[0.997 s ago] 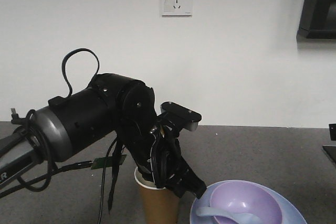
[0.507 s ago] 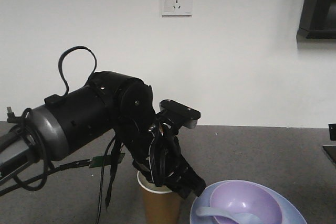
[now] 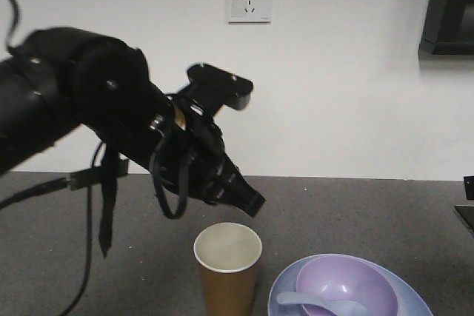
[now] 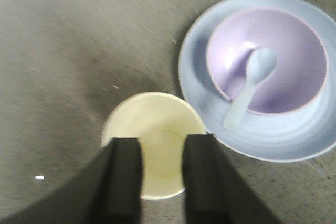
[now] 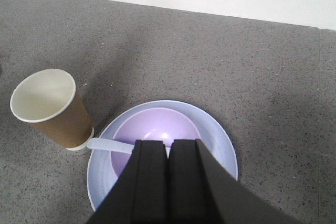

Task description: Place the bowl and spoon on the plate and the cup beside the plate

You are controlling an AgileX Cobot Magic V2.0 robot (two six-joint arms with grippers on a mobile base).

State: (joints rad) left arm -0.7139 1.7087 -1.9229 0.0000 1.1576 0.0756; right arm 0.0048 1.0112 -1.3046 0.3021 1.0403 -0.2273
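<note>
Grey counter (image 5: 252, 56). Left arm raised above it; left gripper (image 4: 160, 182) hovers over the cup, fingers parted, holding nothing. Right gripper (image 5: 169, 182) is held up off to the side, pointing toward the plate, fingers pressed together, empty. Plate (image 5: 220, 145) flat on the counter. Bowl (image 4: 294, 45) sits on the plate. Cup (image 5: 50, 109) upright just beside the plate's rim; contact unclear. Spoon (image 4: 252, 85): scoop in the bowl, handle over its rim.

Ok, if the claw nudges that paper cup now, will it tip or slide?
The cup is probably light: it looks empty inside. Tall, tapering to a narrow base, a high push likely tips it toward the plate. Its thin paper wall may dent.
</note>
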